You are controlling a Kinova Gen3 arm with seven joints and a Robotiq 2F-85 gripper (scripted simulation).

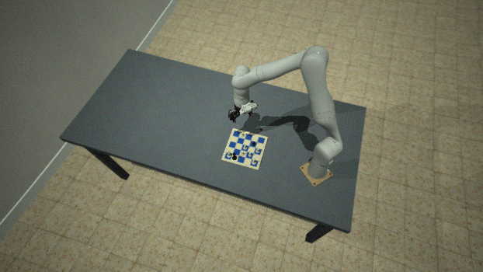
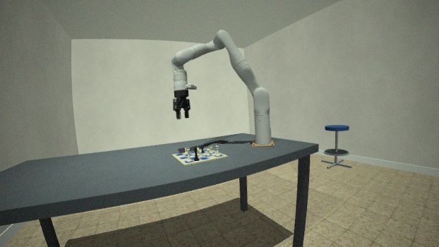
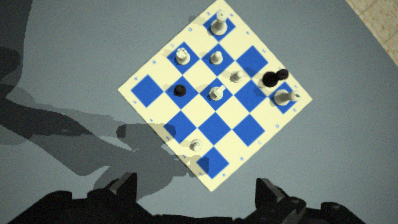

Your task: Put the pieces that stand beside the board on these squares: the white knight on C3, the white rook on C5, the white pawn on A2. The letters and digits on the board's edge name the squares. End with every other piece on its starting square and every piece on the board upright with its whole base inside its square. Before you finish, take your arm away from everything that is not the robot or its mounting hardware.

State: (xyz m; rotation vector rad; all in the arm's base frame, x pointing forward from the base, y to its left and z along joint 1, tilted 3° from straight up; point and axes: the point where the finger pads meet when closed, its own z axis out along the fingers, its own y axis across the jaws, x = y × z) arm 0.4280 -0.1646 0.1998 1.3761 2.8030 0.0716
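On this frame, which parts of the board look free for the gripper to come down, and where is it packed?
Free: the board's squares along the edge nearest the open gripper, apart from one white piece. Crowded: the far half, where white pieces cluster and a black piece stands close to a white one.
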